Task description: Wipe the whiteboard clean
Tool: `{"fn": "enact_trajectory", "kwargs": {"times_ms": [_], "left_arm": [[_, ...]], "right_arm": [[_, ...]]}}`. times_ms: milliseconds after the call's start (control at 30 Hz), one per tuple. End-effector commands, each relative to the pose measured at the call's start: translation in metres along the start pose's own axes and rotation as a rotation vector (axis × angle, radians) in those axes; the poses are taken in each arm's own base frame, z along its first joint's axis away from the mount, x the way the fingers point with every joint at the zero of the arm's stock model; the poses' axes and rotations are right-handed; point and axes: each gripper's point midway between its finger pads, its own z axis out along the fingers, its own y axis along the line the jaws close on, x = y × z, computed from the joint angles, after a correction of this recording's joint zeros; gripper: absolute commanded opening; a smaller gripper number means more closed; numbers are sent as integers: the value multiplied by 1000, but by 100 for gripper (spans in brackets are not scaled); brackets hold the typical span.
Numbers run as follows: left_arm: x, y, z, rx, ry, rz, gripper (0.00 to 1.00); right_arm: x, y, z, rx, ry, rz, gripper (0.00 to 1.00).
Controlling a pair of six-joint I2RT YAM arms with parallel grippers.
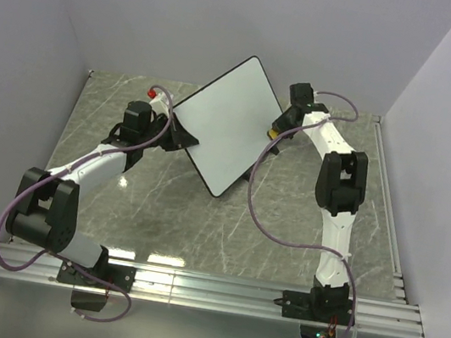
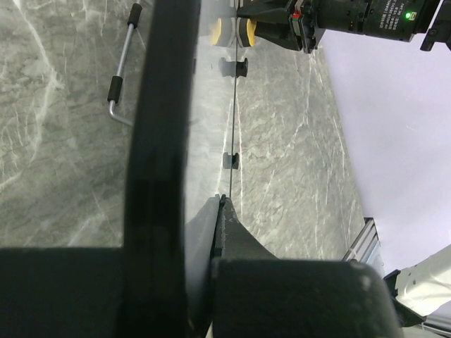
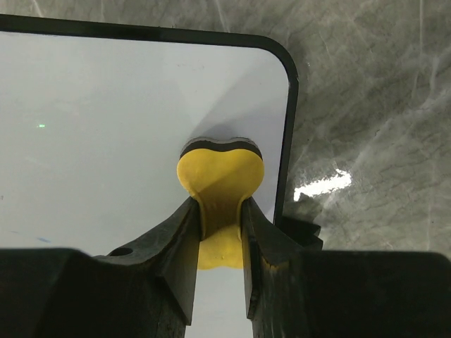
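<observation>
White, glossy and edged by a thin black frame (image 3: 290, 127), the whiteboard (image 1: 228, 126) is tipped up and reads as a diamond in the top view. The grey marbled table (image 1: 159, 210) lies beneath it, and I cannot tell whether the whiteboard's lowest corner touches that table.

My left claw (image 1: 182, 134) is clamped on the whiteboard's left edge. The left wrist view shows the panel edge-on, running thin between my two fingers (image 2: 162, 141).

My right claw (image 3: 220, 211) is closed about the waist of the yellow eraser (image 3: 220, 167). The eraser's broad end lies against the whiteboard's face, just inside the frame near a rounded corner.

Handling, as I judge it: the panel is thin, stiff and probably light, and its face is slick. A grip therefore belongs on the framed edge, not on the writing surface. Held at one edge only, the whiteboard acts as a lever, so eraser pressure at the opposite edge may swing or twist it in my left fingers. Light strokes suit that far edge, and firmer ones suit the area nearer the clamp.
</observation>
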Motion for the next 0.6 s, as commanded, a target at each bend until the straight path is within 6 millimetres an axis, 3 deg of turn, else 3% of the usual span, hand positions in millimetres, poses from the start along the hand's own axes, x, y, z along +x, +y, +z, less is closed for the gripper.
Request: {"fn": "enact_trajectory", "kwargs": {"times_ms": [0, 100, 167, 200, 300, 433, 500, 567], "left_arm": [[118, 67, -28, -241, 409, -36, 0], [116, 70, -27, -258, 399, -36, 0], [115, 74, -26, -283, 392, -40, 0], [113, 82, -26, -325, 379, -38, 0], [111, 92, -25, -384, 363, -51, 0], [103, 105, -24, -461, 331, -37, 6], [98, 107, -25, -477, 310, -26, 13], [91, 112, -26, -512, 281, -11, 20]], "right_arm": [[39, 17, 2, -37, 92, -55, 0], [30, 50, -10, -187, 61, -25, 0], [30, 59, -15, -244, 57, -15, 0], [23, 75, -27, -320, 41, -6, 0], [16, 87, -48, -378, 21, 5, 0], [0, 64, -74, -331, -63, -14, 0], [-9, 36, -89, -263, -98, -29, 0], [-9, -7, -86, -133, -101, -43, 0]]}}
